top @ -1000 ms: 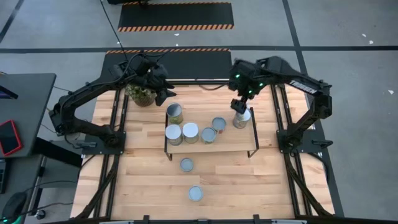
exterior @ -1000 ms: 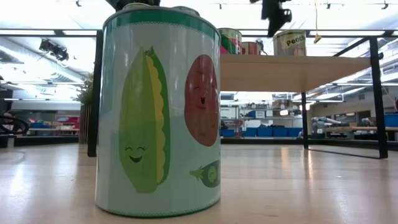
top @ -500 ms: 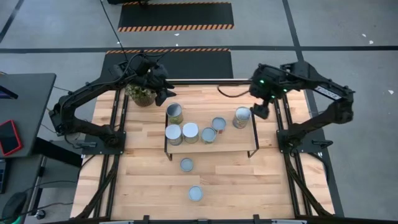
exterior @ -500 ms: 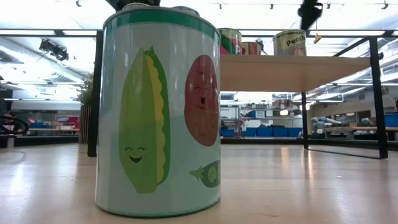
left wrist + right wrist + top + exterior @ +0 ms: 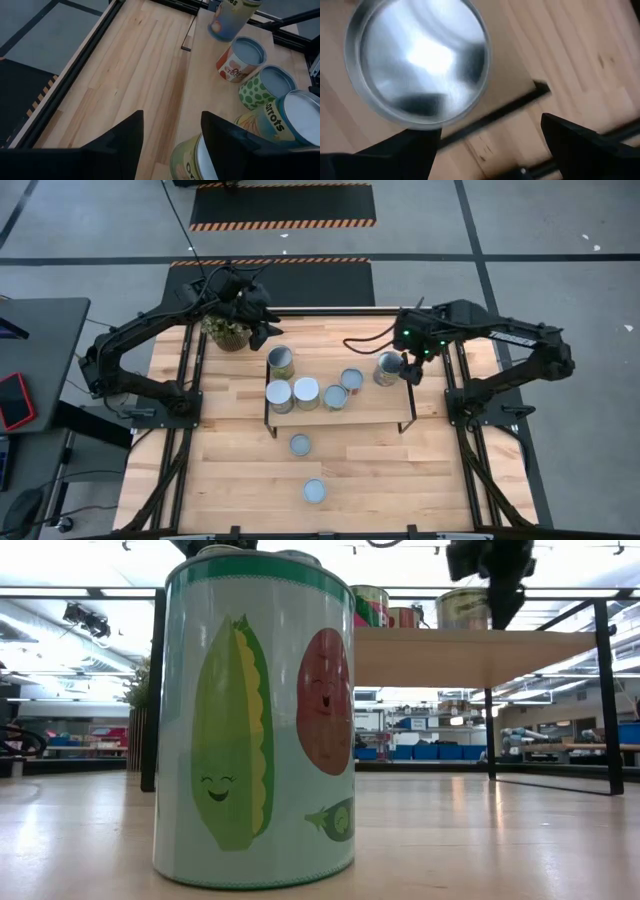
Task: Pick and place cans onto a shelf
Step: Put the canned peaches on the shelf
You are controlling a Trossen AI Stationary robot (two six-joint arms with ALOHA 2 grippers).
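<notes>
The shelf [image 5: 380,406] stands mid-table with several cans on its board. The rightmost one [image 5: 388,367] stands upright near the right rod frame, and its round metal top fills the right wrist view [image 5: 420,60]. My right gripper [image 5: 411,370] hovers open just right of it, touching nothing [image 5: 490,150]; it also shows in the low view [image 5: 495,580]. My left gripper [image 5: 264,330] waits open and empty by the shelf's far left corner [image 5: 172,145]. Two more cans [image 5: 300,444] [image 5: 314,490] stand on the tabletop nearer the front. The nearest one looms in the low view [image 5: 255,720].
A potted green plant [image 5: 228,330] stands at the table's far left, beside my left gripper. The shelf's black rod frames [image 5: 410,415] rise at both short ends. Bare tabletop [image 5: 420,470] lies in front of the shelf.
My right gripper has left its place over the rightmost can on the shelf. It went toward the table's right edge, then came down beside the can's right side. The can stays upright on the shelf.
</notes>
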